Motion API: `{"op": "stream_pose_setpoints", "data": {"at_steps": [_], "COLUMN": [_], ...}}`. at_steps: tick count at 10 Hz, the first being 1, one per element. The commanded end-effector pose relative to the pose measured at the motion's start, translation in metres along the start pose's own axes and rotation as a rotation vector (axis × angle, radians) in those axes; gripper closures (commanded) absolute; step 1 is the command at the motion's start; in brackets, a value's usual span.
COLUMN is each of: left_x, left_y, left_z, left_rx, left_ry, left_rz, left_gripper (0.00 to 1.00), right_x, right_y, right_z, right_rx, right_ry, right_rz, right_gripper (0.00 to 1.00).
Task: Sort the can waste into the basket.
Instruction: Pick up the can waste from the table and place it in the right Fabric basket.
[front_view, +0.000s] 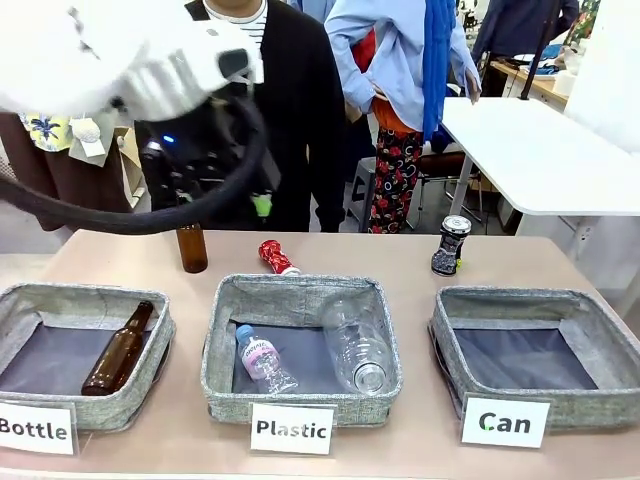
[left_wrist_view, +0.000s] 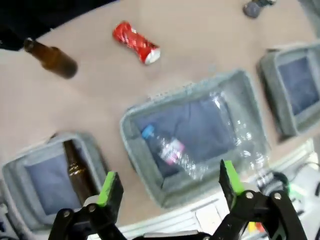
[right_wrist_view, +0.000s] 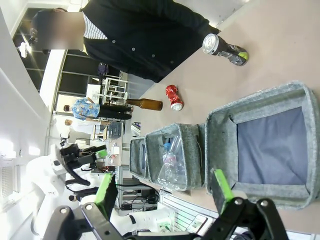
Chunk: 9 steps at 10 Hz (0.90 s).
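crushed red can (left_wrist_view: 136, 42): lying slantwise on the tabletop (left_wrist_view: 210, 35) beyond the plastic basket (left_wrist_view: 127, 122), ahead of the left tool (left_wrist_view: 169, 175), the nearer one, spread apart and empty; right tool (right_wrist_view: 162, 180) likewise.

Bare tabletop (front_view: 360, 262) lies between the crushed red can (front_view: 277, 257) and the dark can (front_view: 451, 245), which are well apart. An upright brown bottle (front_view: 191, 247) stands near the red can's left. The Can basket (front_view: 520, 298) is open from above, its flat lining bare. A person (front_view: 300, 120) stands close behind the far edge.
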<state>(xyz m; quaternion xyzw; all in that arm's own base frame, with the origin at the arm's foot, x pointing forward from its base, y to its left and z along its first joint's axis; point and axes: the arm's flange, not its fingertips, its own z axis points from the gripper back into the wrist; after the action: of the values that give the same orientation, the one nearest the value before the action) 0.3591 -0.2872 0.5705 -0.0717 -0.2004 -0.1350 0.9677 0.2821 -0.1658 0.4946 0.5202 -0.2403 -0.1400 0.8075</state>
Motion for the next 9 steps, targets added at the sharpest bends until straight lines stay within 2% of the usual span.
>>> {"op": "stream_pose_setpoints", "data": {"at_steps": [1, 2, 4, 5, 6, 8, 9], "left_x": [0.021, 0.0, 0.0, 0.009, 0.016, 0.045, 0.064], "left_y": [0.003, 0.0, 0.0, -0.004, -0.025, -0.047, -0.049], "left_z": [-0.012, 0.0, 0.0, -0.015, -0.032, -0.058, -0.069], "left_rx": [0.027, 0.0, 0.0, -0.001, 0.073, 0.077, 0.075], "left_ry": [-0.009, 0.0, 0.0, 0.001, -0.077, -0.041, -0.077], "left_rz": [0.1, 0.0, 0.0, 0.028, 0.167, 0.152, 0.198], "left_gripper": [0.0, 0.0, 0.0, 0.0, 0.0, 0.0, 0.0], "right_x": [0.003, 0.003, 0.003, 0.003, 0.003, 0.003, 0.003], "right_y": [0.001, 0.001, 0.001, 0.001, 0.001, 0.001, 0.001], "right_z": [-0.001, -0.001, -0.001, -0.001, -0.001, -0.001, -0.001], "right_rx": [0.026, 0.026, 0.026, 0.026, 0.026, 0.026, 0.026], "right_ry": [-0.015, -0.015, -0.015, -0.015, -0.015, -0.015, -0.015], "right_rz": [0.026, 0.026, 0.026, 0.026, 0.026, 0.026, 0.026], "right_gripper": [0.0, 0.0, 0.0, 0.0, 0.0, 0.0, 0.0]}}
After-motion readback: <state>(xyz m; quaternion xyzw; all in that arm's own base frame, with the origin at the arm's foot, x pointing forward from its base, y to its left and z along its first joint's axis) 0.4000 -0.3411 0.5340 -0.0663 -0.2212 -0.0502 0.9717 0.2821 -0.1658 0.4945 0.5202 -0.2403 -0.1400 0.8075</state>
